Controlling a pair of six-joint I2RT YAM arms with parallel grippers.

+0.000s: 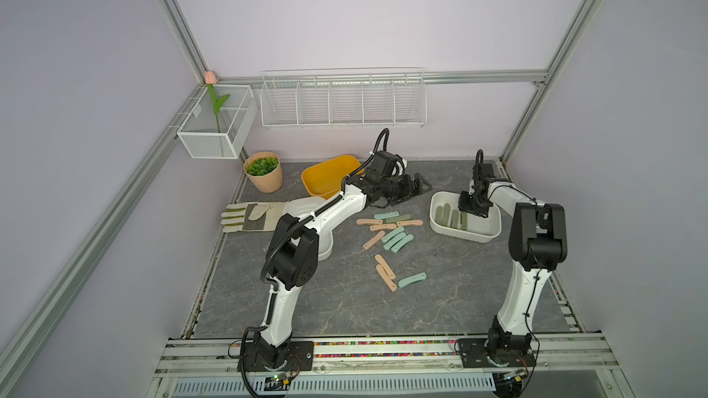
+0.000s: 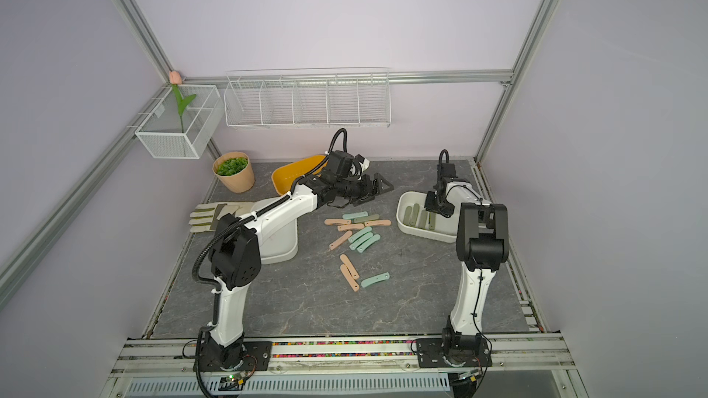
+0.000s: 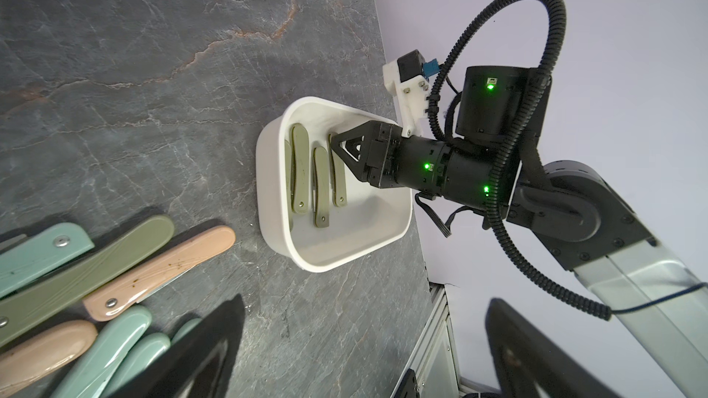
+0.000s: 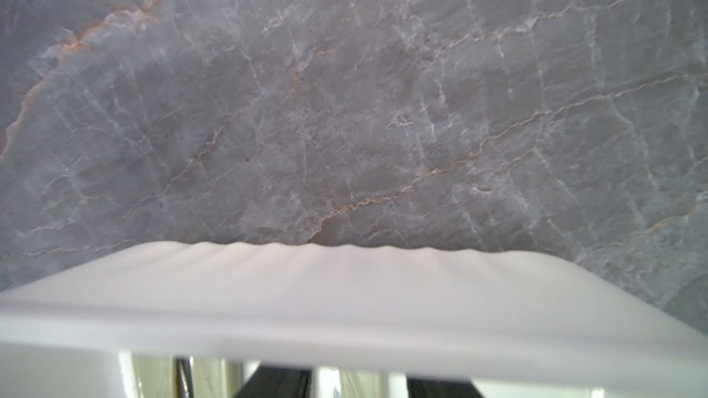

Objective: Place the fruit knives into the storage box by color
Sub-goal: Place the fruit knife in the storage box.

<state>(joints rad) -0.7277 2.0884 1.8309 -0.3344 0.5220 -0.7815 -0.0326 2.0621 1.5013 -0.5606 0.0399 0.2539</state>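
early stage: roughly four olive knives (image 3: 299,170) lie in white box (image 3: 268,193), 3 o'clock from loose pile (image 1: 396,239) of pink, mint, olive. right gripper (image 3: 332,143) low in box, grip unclear — left gripper (image 1: 417,188) wide open, empty.

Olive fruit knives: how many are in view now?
5. Four knives lie side by side in the white box, one partly under the right gripper; the fifth lies in the mixed pile on the table. Others may be hidden.

pink fruit knives (image 1: 410,223): 6 | olive fruit knives (image 3: 299,170): 5 | mint fruit knives (image 1: 412,279): 5 or 6, overlapping cluster unclear | white storage boxes (image 3: 268,201): 2 | yellow storage box (image 1: 322,181): 1 | work glove (image 1: 249,216): 1 | potted plant (image 1: 263,172): 1 | wire baskets (image 1: 343,103): 2 | robot arms (image 1: 525,300): 2
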